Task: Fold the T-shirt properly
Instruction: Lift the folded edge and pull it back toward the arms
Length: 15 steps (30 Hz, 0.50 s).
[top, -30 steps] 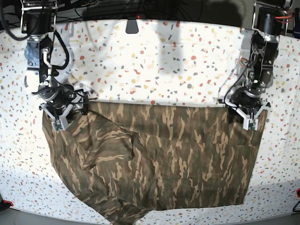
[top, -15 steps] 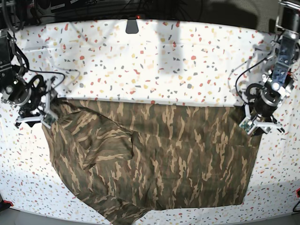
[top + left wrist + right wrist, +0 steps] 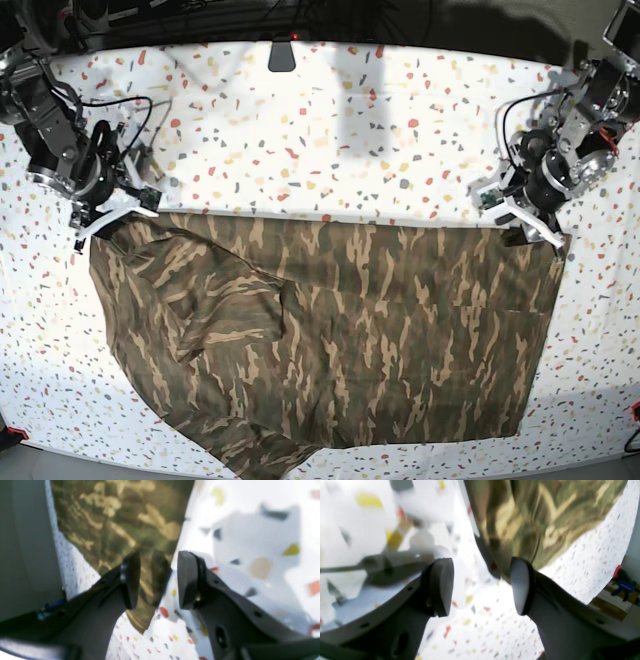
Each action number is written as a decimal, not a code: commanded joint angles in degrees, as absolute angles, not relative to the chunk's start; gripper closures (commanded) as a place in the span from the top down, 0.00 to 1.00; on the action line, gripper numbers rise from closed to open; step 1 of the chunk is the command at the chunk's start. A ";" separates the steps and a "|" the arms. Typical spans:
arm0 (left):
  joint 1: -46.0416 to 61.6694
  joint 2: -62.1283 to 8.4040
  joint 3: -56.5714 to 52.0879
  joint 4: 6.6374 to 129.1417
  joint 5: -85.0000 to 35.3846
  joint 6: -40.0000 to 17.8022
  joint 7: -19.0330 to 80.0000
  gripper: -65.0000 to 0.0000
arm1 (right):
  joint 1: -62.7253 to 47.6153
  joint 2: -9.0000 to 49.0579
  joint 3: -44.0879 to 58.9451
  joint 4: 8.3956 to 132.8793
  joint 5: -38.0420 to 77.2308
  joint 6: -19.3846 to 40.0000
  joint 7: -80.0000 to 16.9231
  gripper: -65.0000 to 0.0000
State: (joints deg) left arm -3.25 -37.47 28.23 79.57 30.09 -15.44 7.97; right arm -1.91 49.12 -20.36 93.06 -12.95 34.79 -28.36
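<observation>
The camouflage T-shirt (image 3: 340,330) lies spread on the speckled white table (image 3: 350,130), its straight edge toward the far side and a rumpled fold at the near left. My left gripper (image 3: 530,228) hovers at the shirt's far right corner. In the left wrist view the gripper (image 3: 158,580) is open, and a corner of the shirt (image 3: 120,517) lies between the jaws by the left pad (image 3: 130,580). My right gripper (image 3: 100,215) is at the shirt's far left corner. In the right wrist view it (image 3: 481,588) is open, with the shirt's edge (image 3: 540,512) beside the right pad (image 3: 520,587).
A small black fixture (image 3: 282,55) sits at the table's far edge. Cables hang along both arms. A blue clamp (image 3: 622,585) shows beyond the table's edge in the right wrist view. The shirt's near hem reaches close to the front edge.
Both arms left the shirt's far corners, swung outward, and have now come back up beside those corners. The shirt lies much as before.
</observation>
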 commanded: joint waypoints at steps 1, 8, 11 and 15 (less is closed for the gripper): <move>-4.12 -38.61 27.81 78.54 30.72 -15.22 8.86 0.37 | -0.99 49.87 -19.86 93.71 -13.13 33.80 -27.97 0.52; -3.62 -38.52 27.81 74.11 33.32 -14.52 8.34 0.37 | -0.97 46.94 -19.86 91.24 -13.65 32.95 -26.04 0.52; -3.81 -37.93 27.81 74.06 32.99 -11.81 6.83 0.37 | -0.95 46.00 -19.86 89.58 -17.41 29.95 -24.32 0.52; -3.97 -37.30 27.81 73.97 32.99 -11.16 3.99 0.37 | 0.36 44.51 -19.86 86.70 -18.50 28.21 -22.83 0.52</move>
